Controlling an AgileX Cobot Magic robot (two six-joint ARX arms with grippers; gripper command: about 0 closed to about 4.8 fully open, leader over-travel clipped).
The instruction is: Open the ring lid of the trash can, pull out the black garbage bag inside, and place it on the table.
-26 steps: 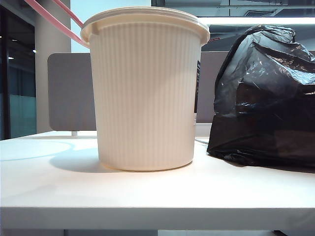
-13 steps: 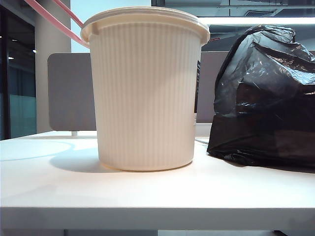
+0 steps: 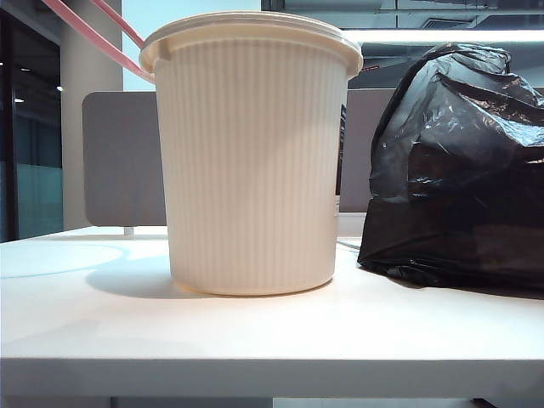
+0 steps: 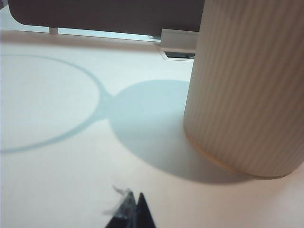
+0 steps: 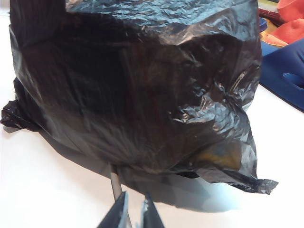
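The black garbage bag (image 5: pixel 137 85) is out of the trash can (image 3: pixel 253 157) and sits on the table (image 3: pixel 255 331), just in front of the right fingers (image 5: pixel 134 211). Those fingers are a little apart and hold nothing. The ring lid (image 3: pixel 89 32) is flipped up off the can. The left fingers (image 4: pixel 135 213) are pressed together, with the can near them. I think the job is done. I cannot see inside the can.
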